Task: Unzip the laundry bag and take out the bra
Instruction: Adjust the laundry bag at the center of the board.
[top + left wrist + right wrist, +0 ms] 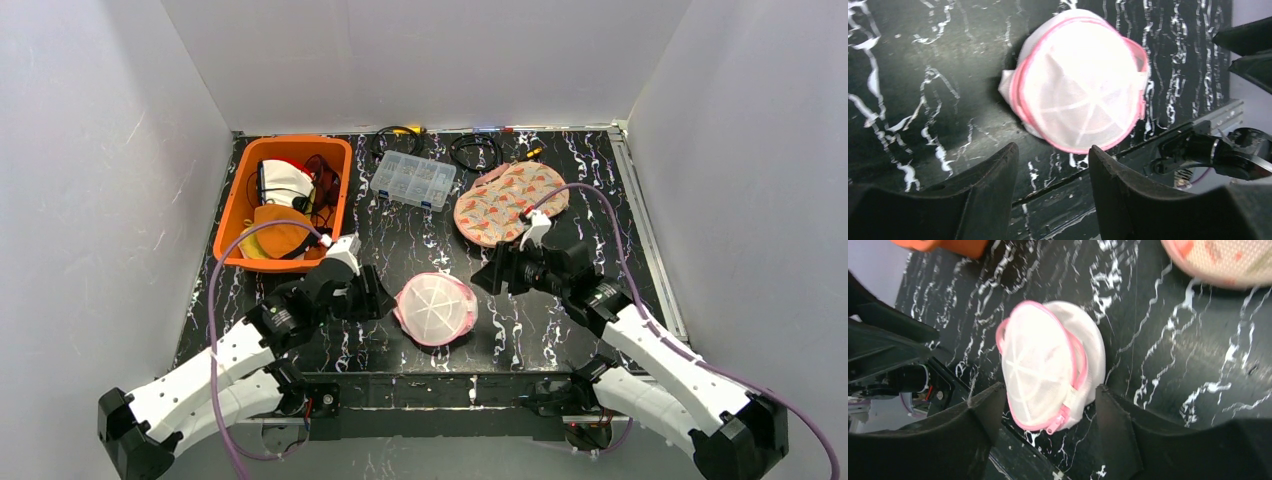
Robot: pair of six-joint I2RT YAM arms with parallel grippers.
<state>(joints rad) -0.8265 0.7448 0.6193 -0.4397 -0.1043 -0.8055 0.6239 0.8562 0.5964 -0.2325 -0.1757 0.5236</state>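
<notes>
Status: basically zero. The laundry bag (435, 308) sits on the desk (560, 340) near the front edge, between the two arms. It's a domed white mesh with pink zip trim. The zip looks closed all the way round. The zipper pull (1055, 426) shows in the right wrist view at the bag's lower edge, lying free with nothing on it. No bra visible; presumably it's inside, but the mesh is too washed out to see through.

- left gripper (375, 297): fingers spread, empty, just beside the bag's left side, not touching as far as I can tell.
- right gripper (492, 275): fingers spread, empty, near the bag's right side, with a gap.

Both point at the bag.

Done: nothing beyond lining up. Remaining: pin the bag with one gripper, pinch the pull with the other, run the zip round, then fish the bra out. The pull is small and lies against the mesh, so I expect that grab to be the fussy bit. The right wrist has the better view of it.

The orange bin (236, 200) and patterned pouch (510, 203) sit further back, well apart, not in play.
</notes>
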